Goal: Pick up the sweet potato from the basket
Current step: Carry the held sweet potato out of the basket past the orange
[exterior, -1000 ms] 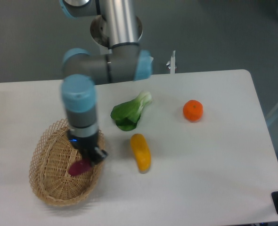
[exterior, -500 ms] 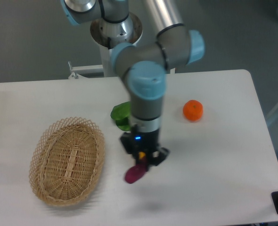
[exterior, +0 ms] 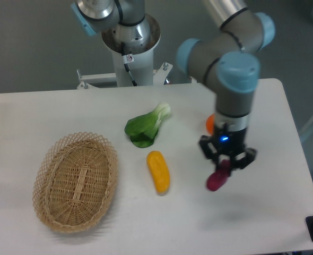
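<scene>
The purple-magenta sweet potato [exterior: 218, 180] hangs in my gripper [exterior: 225, 166], which is shut on its upper end and holds it above the table, right of centre. The tan wicker basket [exterior: 54, 210] lies at the front left with nothing in it, far to the left of the gripper. The arm's wrist [exterior: 232, 106] stands upright above the gripper.
A yellow-orange oblong vegetable [exterior: 158, 171] lies between basket and gripper. A green leafy bok choy [exterior: 145, 126] lies behind it. A round orange fruit [exterior: 210, 123] is mostly hidden behind the wrist. The table's right edge [exterior: 300, 159] is near the gripper.
The gripper lifted the sweet potato out of the basket and carried it right, past the yellow vegetable, to the right part of the table. The basket now holds nothing.
</scene>
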Tool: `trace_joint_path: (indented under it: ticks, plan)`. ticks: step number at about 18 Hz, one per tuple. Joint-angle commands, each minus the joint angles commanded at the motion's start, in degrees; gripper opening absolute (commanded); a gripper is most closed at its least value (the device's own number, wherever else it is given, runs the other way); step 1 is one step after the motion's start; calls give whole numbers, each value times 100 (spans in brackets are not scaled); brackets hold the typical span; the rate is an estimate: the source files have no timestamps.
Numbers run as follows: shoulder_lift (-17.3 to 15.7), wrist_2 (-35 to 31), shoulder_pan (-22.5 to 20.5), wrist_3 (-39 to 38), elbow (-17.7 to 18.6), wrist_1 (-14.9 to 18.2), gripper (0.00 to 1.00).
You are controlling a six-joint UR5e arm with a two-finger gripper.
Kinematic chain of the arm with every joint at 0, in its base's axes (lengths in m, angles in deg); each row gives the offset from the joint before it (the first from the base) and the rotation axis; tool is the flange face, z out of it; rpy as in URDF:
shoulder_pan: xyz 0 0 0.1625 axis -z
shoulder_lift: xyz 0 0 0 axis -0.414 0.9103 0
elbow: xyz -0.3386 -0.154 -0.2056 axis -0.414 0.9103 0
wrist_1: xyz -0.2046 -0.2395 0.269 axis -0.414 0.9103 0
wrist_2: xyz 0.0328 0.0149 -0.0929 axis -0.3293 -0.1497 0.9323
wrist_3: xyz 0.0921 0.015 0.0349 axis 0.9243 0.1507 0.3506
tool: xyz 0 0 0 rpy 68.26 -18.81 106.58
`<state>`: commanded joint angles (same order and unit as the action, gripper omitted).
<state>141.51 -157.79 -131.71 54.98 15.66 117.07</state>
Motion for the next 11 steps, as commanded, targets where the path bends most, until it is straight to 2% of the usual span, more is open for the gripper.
trace_joint_path:
  ticks: [4, 9, 11]
  plan:
    - [167, -219, -370, 897, -114, 0, 15]
    - [536, -237, -520, 1021, -439, 35, 16]
    - [571, -229, -581, 1100, -501, 122, 17]
